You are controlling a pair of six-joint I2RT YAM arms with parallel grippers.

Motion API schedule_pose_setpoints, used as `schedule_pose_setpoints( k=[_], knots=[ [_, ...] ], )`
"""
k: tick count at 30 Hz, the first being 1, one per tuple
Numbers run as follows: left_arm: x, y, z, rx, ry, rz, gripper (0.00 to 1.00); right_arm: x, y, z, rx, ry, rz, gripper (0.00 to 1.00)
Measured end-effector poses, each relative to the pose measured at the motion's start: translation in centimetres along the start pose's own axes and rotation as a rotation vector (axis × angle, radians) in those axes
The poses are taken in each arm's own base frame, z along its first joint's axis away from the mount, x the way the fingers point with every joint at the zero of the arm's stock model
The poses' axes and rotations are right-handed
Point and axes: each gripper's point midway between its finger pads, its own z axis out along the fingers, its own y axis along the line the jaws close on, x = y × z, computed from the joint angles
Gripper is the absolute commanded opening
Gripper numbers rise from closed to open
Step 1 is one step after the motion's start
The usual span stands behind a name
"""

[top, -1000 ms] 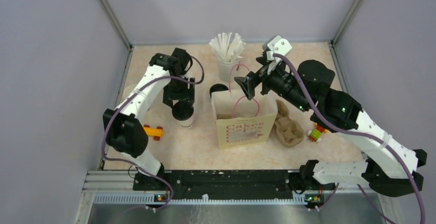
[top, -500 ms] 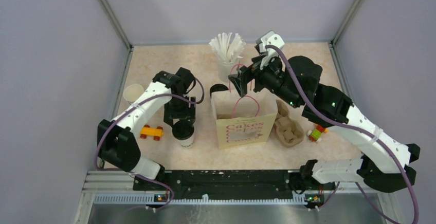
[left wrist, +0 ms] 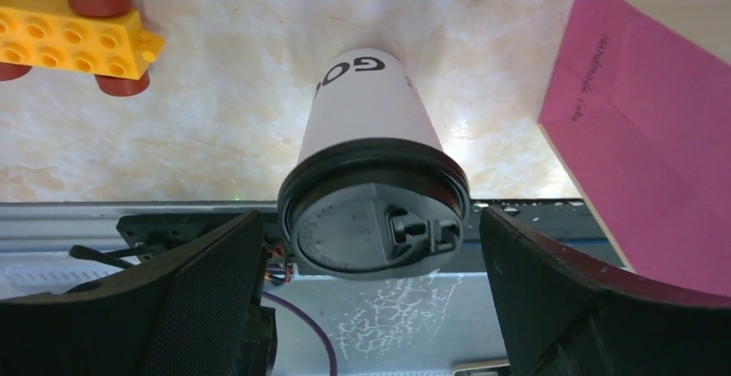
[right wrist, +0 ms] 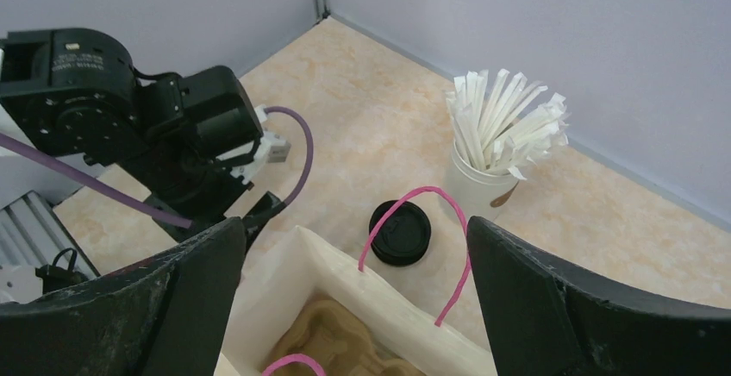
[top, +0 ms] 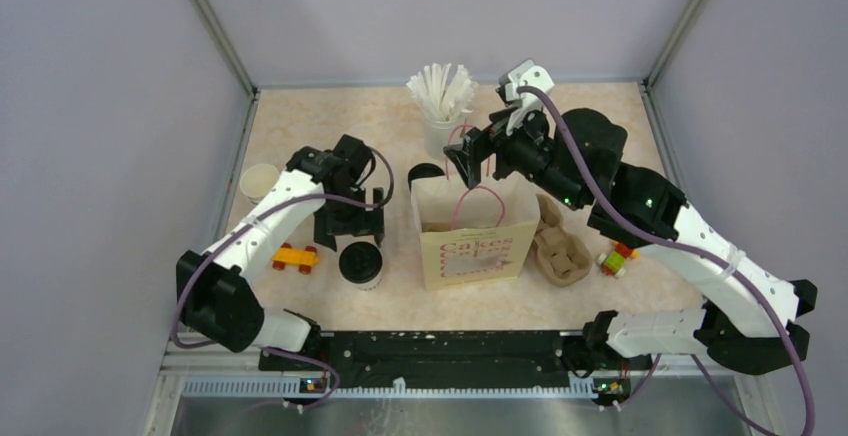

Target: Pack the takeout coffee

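The takeout coffee [top: 361, 262], a white cup with a black lid, stands on the table left of the paper bag [top: 470, 241]. In the left wrist view the cup [left wrist: 366, 104] stands between my left gripper's [left wrist: 369, 216] spread fingers, with gaps on both sides of the lid. In the top view the left gripper [top: 360, 239] is just behind the cup. My right gripper [top: 468, 164] is open and empty, above the bag's back edge [right wrist: 388, 303] and pink handle [right wrist: 431, 221]. A second black disc [right wrist: 400, 232] sits behind the bag; it also shows in the top view [top: 425, 173].
A brown cardboard carrier [right wrist: 328, 341] lies inside the bag; another [top: 560, 251] lies right of it. A white cup of straws [top: 441, 106] stands at the back. A lidless paper cup [top: 259, 182] is far left. A yellow toy [top: 295, 256] lies beside the coffee, another toy [top: 617, 257] at right.
The left gripper moved toward the near edge with the coffee cup, which now stands nearer the front. The right gripper shifted slightly left and back, then held still.
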Motion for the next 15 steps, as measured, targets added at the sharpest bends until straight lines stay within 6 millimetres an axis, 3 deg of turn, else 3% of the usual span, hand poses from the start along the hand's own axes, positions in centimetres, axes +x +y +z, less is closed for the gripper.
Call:
schedule_pose_setpoints(
  k=[2, 5, 10, 12, 15],
  knots=[
    [-0.6, -0.4, -1.2, 0.012, -0.019, -0.001, 0.99, 0.1, 0.0, 0.0, -0.004, 0.004, -0.014, 0.95],
    [-3.2, -1.7, -4.9, 0.065, -0.132, -0.004, 0.99, 0.5, 0.3, 0.1, -0.021, 0.025, -0.029, 0.92],
    [-9.4, -2.7, -15.1, 0.18, -0.435, -0.061, 0.99, 0.8, 2.4, 1.7, -0.088, 0.066, -0.006, 0.86],
    [-11.6, -2.3, -19.6, 0.22, -0.571, -0.102, 0.99, 1.2, 4.0, 2.7, -0.128, 0.093, -0.007, 0.86],
    [-12.8, -1.5, -25.0, 0.268, -0.728, -0.145, 0.99, 2.2, 8.0, 4.2, -0.21, 0.148, -0.037, 0.85]
  ],
)
